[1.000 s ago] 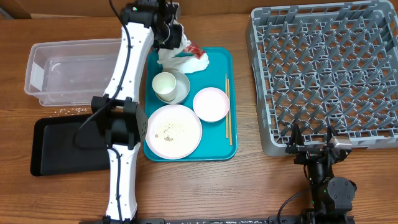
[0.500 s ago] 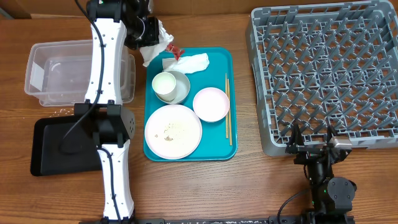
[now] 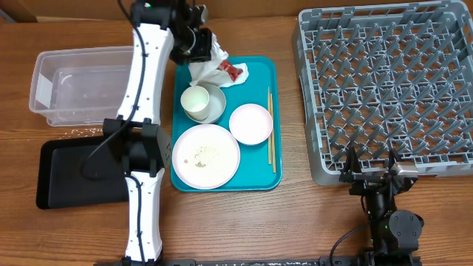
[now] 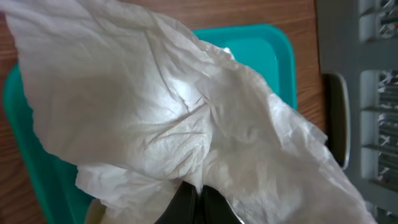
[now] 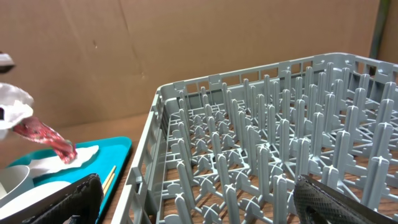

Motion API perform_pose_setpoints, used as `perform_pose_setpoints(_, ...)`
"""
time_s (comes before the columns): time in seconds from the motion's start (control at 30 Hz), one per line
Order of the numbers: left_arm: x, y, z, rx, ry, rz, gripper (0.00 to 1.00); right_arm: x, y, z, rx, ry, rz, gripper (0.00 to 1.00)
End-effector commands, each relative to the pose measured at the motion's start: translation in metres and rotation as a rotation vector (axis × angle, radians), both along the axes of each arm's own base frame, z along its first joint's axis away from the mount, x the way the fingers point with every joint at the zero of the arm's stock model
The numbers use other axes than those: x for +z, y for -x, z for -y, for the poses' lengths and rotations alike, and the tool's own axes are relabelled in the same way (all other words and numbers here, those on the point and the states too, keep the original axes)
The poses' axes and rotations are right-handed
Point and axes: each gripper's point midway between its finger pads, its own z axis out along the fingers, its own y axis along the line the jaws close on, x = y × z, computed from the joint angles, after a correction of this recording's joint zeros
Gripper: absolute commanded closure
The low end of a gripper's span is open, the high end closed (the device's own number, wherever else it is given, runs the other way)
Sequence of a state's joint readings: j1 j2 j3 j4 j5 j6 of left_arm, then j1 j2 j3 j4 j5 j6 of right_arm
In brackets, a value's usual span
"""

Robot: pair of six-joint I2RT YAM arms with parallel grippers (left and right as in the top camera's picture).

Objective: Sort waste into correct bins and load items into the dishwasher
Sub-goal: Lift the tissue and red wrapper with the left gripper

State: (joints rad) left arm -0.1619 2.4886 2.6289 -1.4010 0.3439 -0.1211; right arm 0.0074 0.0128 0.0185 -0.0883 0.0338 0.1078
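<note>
My left gripper (image 3: pixel 198 43) hangs over the far left corner of the teal tray (image 3: pixel 260 176), shut on a crumpled white napkin (image 3: pixel 209 65). That napkin (image 4: pixel 155 106) fills the left wrist view, pinched between the black fingertips (image 4: pixel 186 205). A red wrapper scrap (image 3: pixel 233 71) dangles from it (image 5: pixel 43 137) above another napkin (image 5: pixel 68 155) lying on the tray. The white plate (image 3: pixel 206 154) with rice, the pinkish bowl (image 3: pixel 251 123) and a cup (image 3: pixel 195 100) inside the grey bowl (image 3: pixel 216 107) sit on the tray. My right gripper (image 3: pixel 369 171) is open at the dish rack's (image 3: pixel 384 89) near edge.
The clear tub (image 3: pixel 81 81) stands left of the tray, with the black tray (image 3: pixel 66 174) in front of it. Rice grains (image 3: pixel 81 131) lie on the table between them. Chopsticks (image 3: pixel 270 129) lie along the teal tray's right side.
The left arm swung left toward the clear tub with the napkin and red scrap, then came back right over the teal tray's far corner. The right arm has stayed still.
</note>
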Motion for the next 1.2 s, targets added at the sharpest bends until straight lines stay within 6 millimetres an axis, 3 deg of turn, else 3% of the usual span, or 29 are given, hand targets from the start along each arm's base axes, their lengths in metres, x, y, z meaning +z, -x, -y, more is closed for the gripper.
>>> perform_pose_setpoints(0.0, -0.015, 0.001, -0.002, -0.007, -0.065, -0.009, 0.96, -0.001, 0.0, 0.0, -0.002, 0.004, 0.006, 0.0)
perform_pose_setpoints(0.1, -0.017, -0.004, -0.01, 0.011, -0.117, 0.011, 0.95, -0.001, 0.0, 0.0, -0.002, 0.004, 0.007, 0.0)
perform_pose_setpoints(0.37, -0.002, -0.011, -0.02, 0.034, -0.09, 0.043, 0.96, -0.001, 0.0, 0.0, -0.002, 0.004, 0.006, 0.0)
perform_pose_setpoints(0.5, 0.006, -0.009, -0.016, 0.026, -0.051, 0.044, 0.89, -0.001, 0.0, 0.0, -0.002, 0.004, 0.006, 0.0)
perform_pose_setpoints(0.63, 0.007, -0.007, -0.012, 0.017, -0.028, 0.039, 0.96, -0.001, 0.0, 0.0, -0.002, 0.004, 0.006, 0.0)
perform_pose_setpoints(0.97, 0.009, -0.006, -0.013, 0.019, -0.028, 0.037, 0.96, -0.001, 0.0, 0.0, -0.002, 0.004, 0.007, 0.0)
perform_pose_setpoints(1.17, 0.023, -0.003, -0.018, 0.028, -0.026, 0.049, 0.96, -0.001, 0.0, 0.0, -0.002, 0.004, 0.007, 0.0)
